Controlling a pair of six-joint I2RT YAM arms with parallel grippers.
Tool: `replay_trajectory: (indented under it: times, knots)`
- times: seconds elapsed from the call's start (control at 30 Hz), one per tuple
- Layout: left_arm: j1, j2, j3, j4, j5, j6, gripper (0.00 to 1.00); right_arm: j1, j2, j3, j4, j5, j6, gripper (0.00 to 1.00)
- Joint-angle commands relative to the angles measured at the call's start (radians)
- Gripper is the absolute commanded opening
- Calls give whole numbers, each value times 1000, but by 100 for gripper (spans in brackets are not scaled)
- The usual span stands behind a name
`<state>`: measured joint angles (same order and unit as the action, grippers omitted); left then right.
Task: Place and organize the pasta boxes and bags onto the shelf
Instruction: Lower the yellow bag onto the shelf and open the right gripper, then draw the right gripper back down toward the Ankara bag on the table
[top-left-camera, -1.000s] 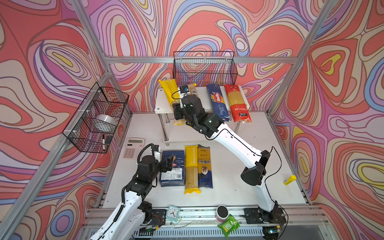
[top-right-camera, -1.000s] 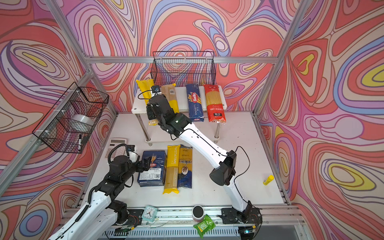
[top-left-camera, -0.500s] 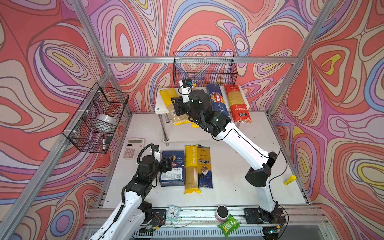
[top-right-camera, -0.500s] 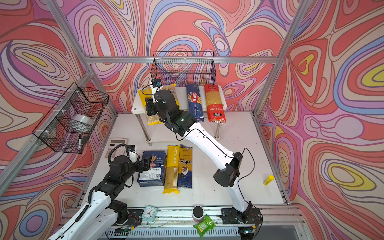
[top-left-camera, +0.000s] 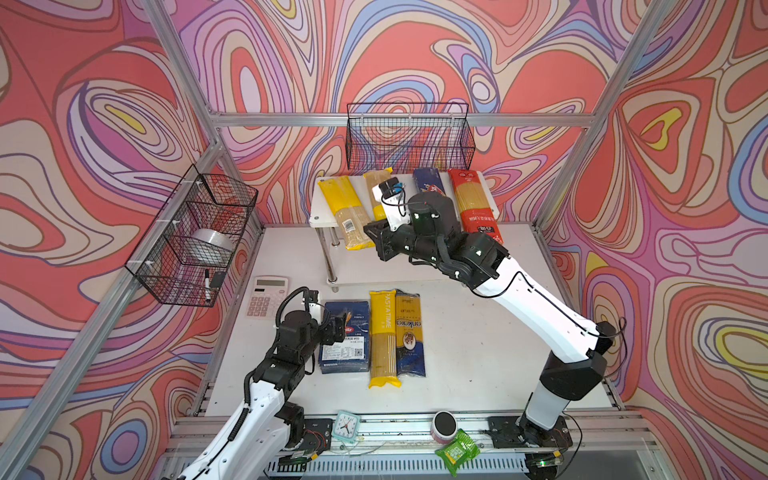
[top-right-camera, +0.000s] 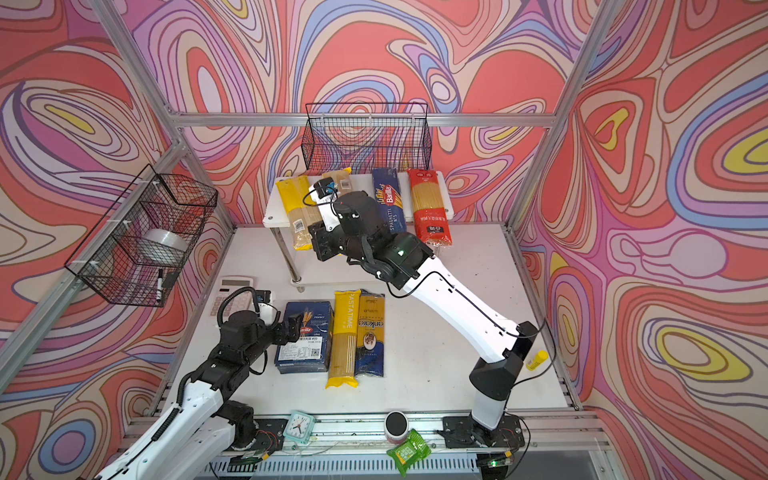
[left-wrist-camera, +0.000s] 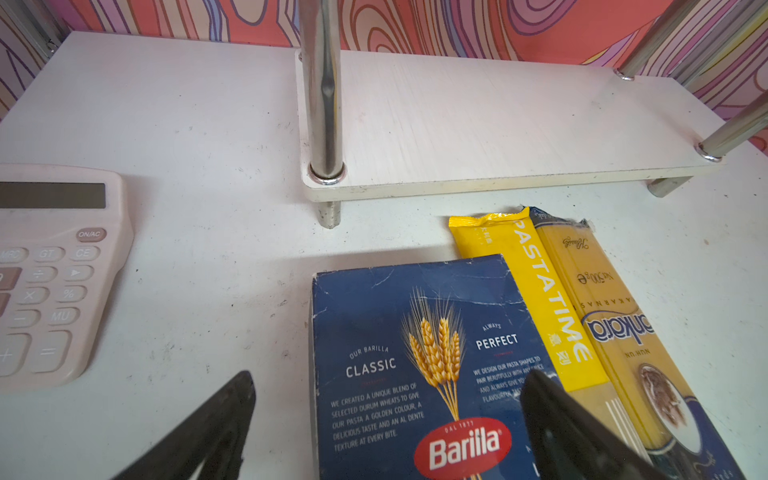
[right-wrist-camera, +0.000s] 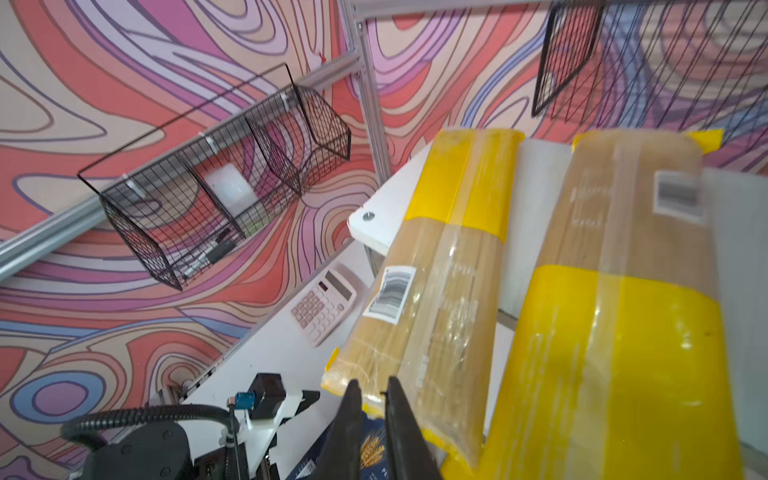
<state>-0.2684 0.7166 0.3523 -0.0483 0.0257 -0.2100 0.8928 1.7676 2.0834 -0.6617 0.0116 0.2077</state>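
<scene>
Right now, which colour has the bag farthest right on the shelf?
The bag is red and clear, best seen in a top view.

Both top views look steeply down from high over the front edge of the counter (top-left-camera: 478, 353), facing the back wall. They stand far enough off to hold both arms and the whole shelf (top-left-camera: 321, 208) — almost one scene, shifted slightly sideways between them. The left wrist camera sits low and close to the counter, looking along it over the navy Barilla box (left-wrist-camera: 415, 353) to the shelf's lower board. The right wrist camera hangs tilted, close by the shelf's top board — it looks past the right tool (right-wrist-camera: 372, 382) along two yellow-and-clear bags (right-wrist-camera: 440, 291). Both wrist views catch the calculator (left-wrist-camera: 54, 270).
</scene>
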Motion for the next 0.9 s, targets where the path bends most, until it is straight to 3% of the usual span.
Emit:
replay_trajectory:
  times: [0.0,0.23,0.87]
  knots:
    - [3,1,6,16,3,8,100,9,19,-35,-28,-40,-3,9]
    - [3,1,6,17,3,8,100,10,47,-37,-24,-56,-2,8]
    - [4,-8,3,15,1,7,100,9,201,147,-19,-42,-18,10]
